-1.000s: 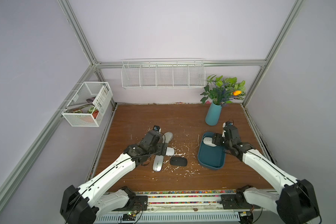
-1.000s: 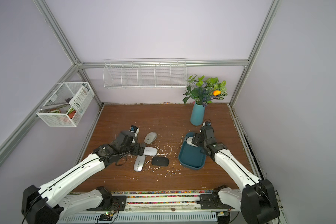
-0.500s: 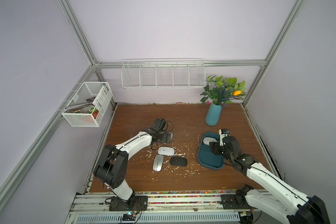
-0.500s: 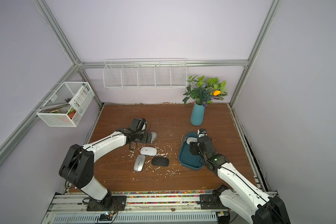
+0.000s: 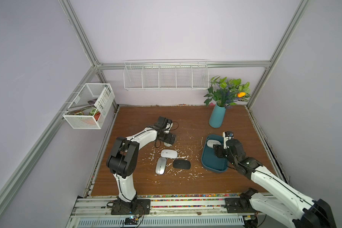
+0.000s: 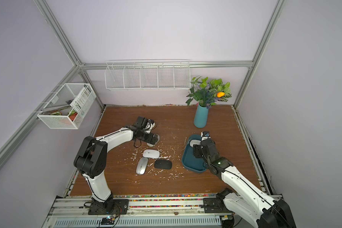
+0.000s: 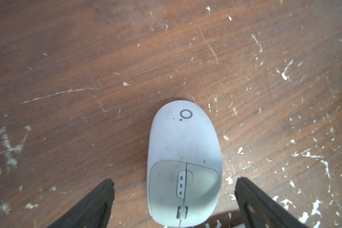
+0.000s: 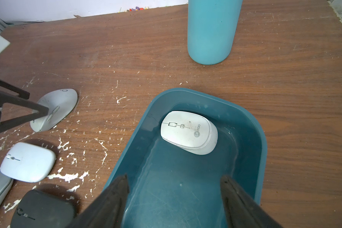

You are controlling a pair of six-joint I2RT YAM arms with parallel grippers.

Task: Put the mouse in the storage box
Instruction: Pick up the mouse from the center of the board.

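— Straddling what, those left fingers (image 7: 95, 205)?
— A pale grey oval plastic mouse (image 7: 183, 158), on the brown wooden worktop (image 5: 193, 116) near its middle. They stand wide, with a gap on each side of it.
— And the right fingers (image 8: 111, 201)?
— Parted, holding nothing, above the shallow dark teal plastic storage box (image 8: 262, 138) near the worktop's right edge.
— Anything inside?
— One white rounded plastic mouse (image 8: 188, 132), at the end nearer the back edge. A flat white mouse (image 5: 168, 154), a slim silver mouse (image 5: 160, 165) and a flat black mouse (image 5: 181, 164) lie clustered mid-worktop.
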